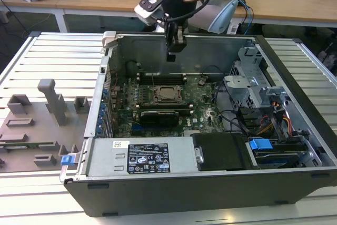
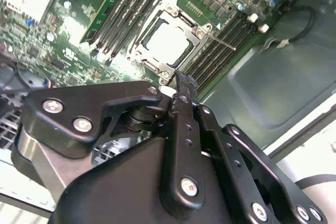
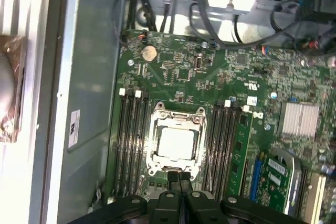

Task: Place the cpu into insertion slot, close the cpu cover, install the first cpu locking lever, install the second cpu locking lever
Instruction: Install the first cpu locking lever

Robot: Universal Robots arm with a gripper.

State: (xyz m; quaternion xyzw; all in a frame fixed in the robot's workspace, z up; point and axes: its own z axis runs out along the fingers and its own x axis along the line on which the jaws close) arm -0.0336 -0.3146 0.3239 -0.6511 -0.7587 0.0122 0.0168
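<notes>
We log the pincer point(image 3: 178, 176) narrow and empty, cpu point(image 3: 177, 143) below its tips; the free locking lever point(image 2: 220, 41) likely wants a square, slow press.

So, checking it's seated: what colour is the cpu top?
Pale silvery-grey cpu, best in the first wrist view.

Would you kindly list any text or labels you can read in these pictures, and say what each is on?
Power supply label: print too small to read.
Case wall sticker: blurred, unreadable.
Motherboard markings: too small to read.
Nothing is legible.
</notes>
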